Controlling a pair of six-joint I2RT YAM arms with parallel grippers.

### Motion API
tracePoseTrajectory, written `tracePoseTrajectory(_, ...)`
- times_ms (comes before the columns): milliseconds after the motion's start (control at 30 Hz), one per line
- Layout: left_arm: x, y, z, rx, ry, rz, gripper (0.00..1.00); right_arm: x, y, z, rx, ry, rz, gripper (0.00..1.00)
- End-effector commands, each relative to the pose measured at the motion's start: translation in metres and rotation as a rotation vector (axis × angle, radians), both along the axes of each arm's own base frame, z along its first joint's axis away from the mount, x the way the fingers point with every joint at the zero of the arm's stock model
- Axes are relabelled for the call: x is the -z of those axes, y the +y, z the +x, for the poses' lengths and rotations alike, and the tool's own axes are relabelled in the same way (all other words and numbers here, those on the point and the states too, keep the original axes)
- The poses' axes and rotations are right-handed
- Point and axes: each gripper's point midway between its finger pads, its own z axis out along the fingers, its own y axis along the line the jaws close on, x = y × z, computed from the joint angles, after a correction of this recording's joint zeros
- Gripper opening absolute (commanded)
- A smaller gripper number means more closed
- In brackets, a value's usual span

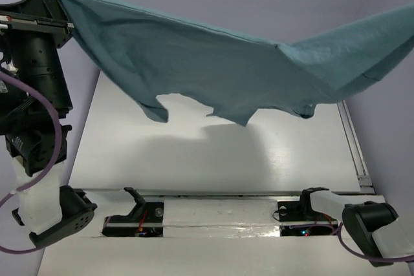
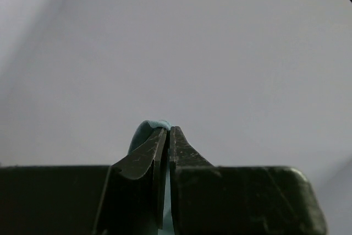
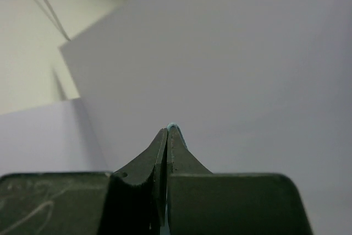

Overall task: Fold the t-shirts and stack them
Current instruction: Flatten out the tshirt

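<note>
- The shirt (image 1: 213, 63) hangs in the air across the upper half of the top view. It stretches from the upper left corner to the right edge, well above the desk (image 1: 194, 159).
- Its lower edge sags in the middle of the frame, where a sleeve and loose folds dangle. The cloth casts a shadow on the desk.
- The left tool (image 2: 167, 131) is pressed together on a fold of teal cloth, which peeks out at its tips in the left wrist view.
- The right tool (image 3: 168, 130) is likewise pinched tight, with only a sliver of teal showing at its tips. In the top view it lies beyond the right edge of the frame, so I cannot tell exactly where it grips the shirt.
- Step in hand, as I judge it: the shirt is held up and spread between both arms, ready to be laid flat. No fold is made yet.
- The next move calls for lowering both tools together toward the desk with the cloth taut between them. The hanging edge should land first and the rest drape flat.
- Risk: the sagging middle may crumple under itself if one side drops faster.
</note>
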Motion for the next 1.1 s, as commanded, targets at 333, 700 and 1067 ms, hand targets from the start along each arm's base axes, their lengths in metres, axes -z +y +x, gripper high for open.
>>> tracePoseTrajectory(333, 0.190, -0.012, 0.263, 0.036, 0.461, 0.134, 0.00, 0.082, 0.006, 0.291, 0.126, 0.334, -0.048, 0.00)
tracePoseTrajectory(700, 0.146, -0.012, 0.295, 0.116, 0.334, 0.044, 0.00, 0.108, -0.019, 0.364, 0.132, 0.342, -0.005, 0.00)
tracePoseTrajectory(1067, 0.027, 0.014, 0.217, 0.175, -0.019, 0.033, 0.00, 0.025, -0.023, 0.261, 0.174, 0.112, -0.020, 0.00)
